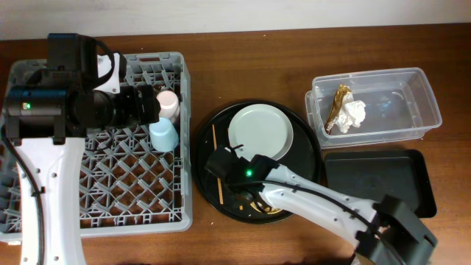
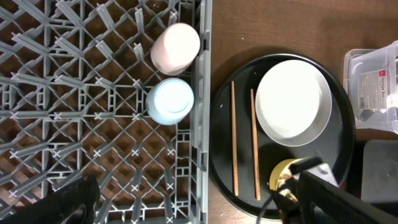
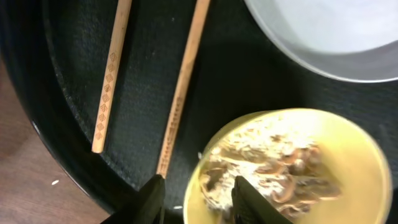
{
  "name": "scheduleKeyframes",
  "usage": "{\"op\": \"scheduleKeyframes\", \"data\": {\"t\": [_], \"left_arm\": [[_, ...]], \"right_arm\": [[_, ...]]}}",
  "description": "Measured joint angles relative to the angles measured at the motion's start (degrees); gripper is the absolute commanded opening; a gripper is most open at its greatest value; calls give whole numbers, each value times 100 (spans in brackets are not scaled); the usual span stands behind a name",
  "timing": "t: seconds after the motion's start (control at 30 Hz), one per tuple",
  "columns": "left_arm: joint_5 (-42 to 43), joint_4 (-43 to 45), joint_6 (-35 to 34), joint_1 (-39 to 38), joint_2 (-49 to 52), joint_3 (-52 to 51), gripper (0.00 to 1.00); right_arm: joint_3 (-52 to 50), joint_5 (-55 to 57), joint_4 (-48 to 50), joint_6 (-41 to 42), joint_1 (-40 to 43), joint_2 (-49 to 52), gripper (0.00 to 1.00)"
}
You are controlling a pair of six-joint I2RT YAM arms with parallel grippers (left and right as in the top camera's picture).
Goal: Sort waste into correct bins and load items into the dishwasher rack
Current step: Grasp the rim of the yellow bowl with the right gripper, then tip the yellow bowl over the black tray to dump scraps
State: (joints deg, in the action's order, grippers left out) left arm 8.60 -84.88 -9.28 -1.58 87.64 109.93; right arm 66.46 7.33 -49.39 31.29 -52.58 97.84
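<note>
**Right end effector astride the yellow bowl's rim**

- Right end effector (image 3: 198,185): the fingers are parted to a middling gap. The near rim of the yellow bowl (image 3: 354,155) lies between them. One finger is outside the bowl and the other is over the beige-brown food scraps (image 3: 273,168) inside it. You cannot tell whether either finger touches the rim.
- Left end effector (image 1: 147,107): it is above the dishwasher rack (image 1: 125,188), beside the pink cup (image 1: 168,103) and the light-blue cup (image 1: 163,135). It is fully open.
- Round black tray (image 1: 202,151): it carries the bowl, the plate (image 1: 260,131) and the chopsticks (image 2: 234,137).
- Overhead view only: the clear tub (image 1: 412,99) holds the napkin (image 1: 355,114) and the gold-brown wrapper (image 1: 341,98). The black rectangular tray (image 1: 379,180) is just beside the tub on the table (image 1: 243,51). The right arm covers the bowl in this view.
- Right wrist view only: you see the scraps.
- Left wrist view: both chopsticks lie parallel, left of the plate.
</note>
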Motion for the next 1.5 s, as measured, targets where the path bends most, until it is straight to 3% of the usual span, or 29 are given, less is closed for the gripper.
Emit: {"op": "scheduleKeyframes", "data": {"t": [0.13,0.3,0.5,0.63,0.7,0.97,1.3,1.5], "left_arm": [[0,2,0,0,0,0,99],[0,2,0,0,0,0,99],[0,0,0,0,0,0,99],[0,2,0,0,0,0,99],[0,2,0,0,0,0,99],[0,2,0,0,0,0,99],[0,2,0,0,0,0,99],[0,0,0,0,0,0,99]], "right_arm": [[-7,-136,20,26,-2,203,36],[-11,-181,24,31,-2,319,25],[-225,-227,22,39,-2,343,22],[-293,-249,20,42,-2,348,14],[-293,-254,15,42,-2,348,4],[-289,-216,-188,9,-2,348,4],[389,85,-1475,7,0,199,4],[787,179,-2181,0,831,-492,4]]}}
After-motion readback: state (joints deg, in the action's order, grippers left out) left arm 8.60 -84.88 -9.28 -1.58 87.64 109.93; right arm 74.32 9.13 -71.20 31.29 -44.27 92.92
